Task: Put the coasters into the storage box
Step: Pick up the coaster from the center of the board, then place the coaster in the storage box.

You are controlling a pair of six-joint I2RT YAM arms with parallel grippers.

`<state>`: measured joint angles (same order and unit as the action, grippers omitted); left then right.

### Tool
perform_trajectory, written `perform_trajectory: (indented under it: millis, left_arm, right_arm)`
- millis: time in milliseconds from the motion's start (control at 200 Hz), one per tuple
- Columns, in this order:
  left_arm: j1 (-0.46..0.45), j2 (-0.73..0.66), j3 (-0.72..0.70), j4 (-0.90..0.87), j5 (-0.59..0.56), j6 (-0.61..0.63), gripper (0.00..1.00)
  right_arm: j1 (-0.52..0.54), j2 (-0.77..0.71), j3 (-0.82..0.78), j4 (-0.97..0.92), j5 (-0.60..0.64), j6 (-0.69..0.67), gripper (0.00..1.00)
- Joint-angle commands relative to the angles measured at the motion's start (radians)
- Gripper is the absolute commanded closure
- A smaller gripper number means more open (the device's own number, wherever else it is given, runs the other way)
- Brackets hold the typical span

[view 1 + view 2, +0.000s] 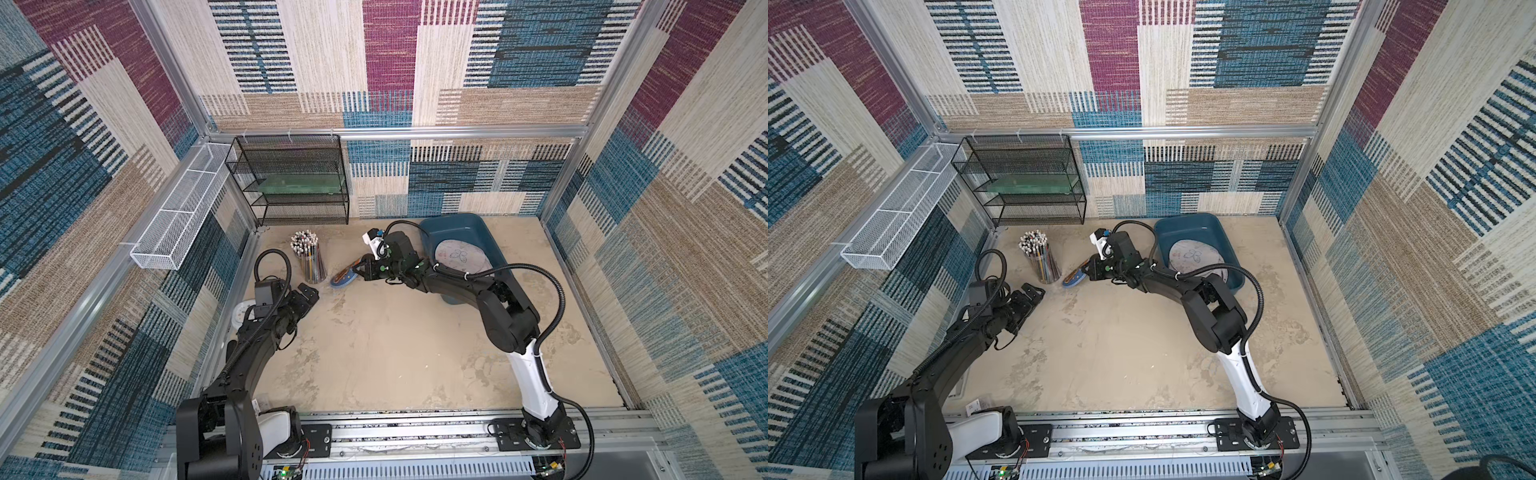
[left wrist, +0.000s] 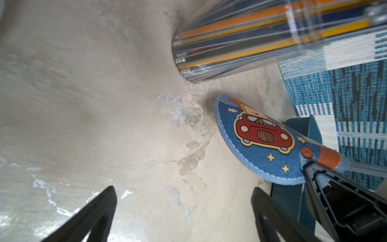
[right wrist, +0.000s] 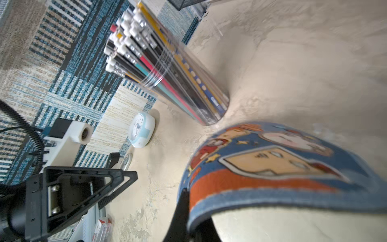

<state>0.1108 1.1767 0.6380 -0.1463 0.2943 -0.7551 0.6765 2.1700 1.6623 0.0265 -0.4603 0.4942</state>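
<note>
A blue coaster (image 2: 259,142) is pinched at its edge by the right gripper (image 1: 358,269); the left gripper (image 1: 308,293) is spread, empty. The storage box (image 1: 453,226) is half-hidden by the right arm.

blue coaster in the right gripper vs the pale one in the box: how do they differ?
The blue coaster is dark blue with a red car cartoon; the pale coaster is whitish with a faint line drawing. The blue coaster is pinched by the right gripper, tilted beside the pencil cup; the pale coaster lies flat in the storage box. Both are thin round mats.
</note>
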Motion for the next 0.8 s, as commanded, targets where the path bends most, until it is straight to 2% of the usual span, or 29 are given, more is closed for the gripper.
perform_trajectory:
  millis: [0,285,426,611,791]
  left_arm:
    - [-0.004,-0.039,0.005,0.009,0.075,0.058,0.01]
    - [-0.045,-0.091,0.014,0.121,0.312,0.127,0.01]
    - [-0.087,-0.089,0.026,0.157,0.382,0.137,0.01]
    - [-0.148,-0.123,0.047,0.146,0.349,0.164,0.01]
    - [-0.162,-0.158,0.056,0.141,0.338,0.168,0.01]
  right_arm:
    - [-0.027,-0.068,-0.025,-0.036,0.033,-0.045,1.00]
    - [-0.124,-0.198,0.001,-0.166,0.067,-0.118,1.00]
    - [-0.192,-0.234,0.033,-0.196,0.063,-0.132,1.00]
    - [-0.280,-0.270,0.060,-0.202,0.094,-0.150,1.00]
    - [-0.373,-0.277,0.073,-0.205,0.099,-0.149,1.00]
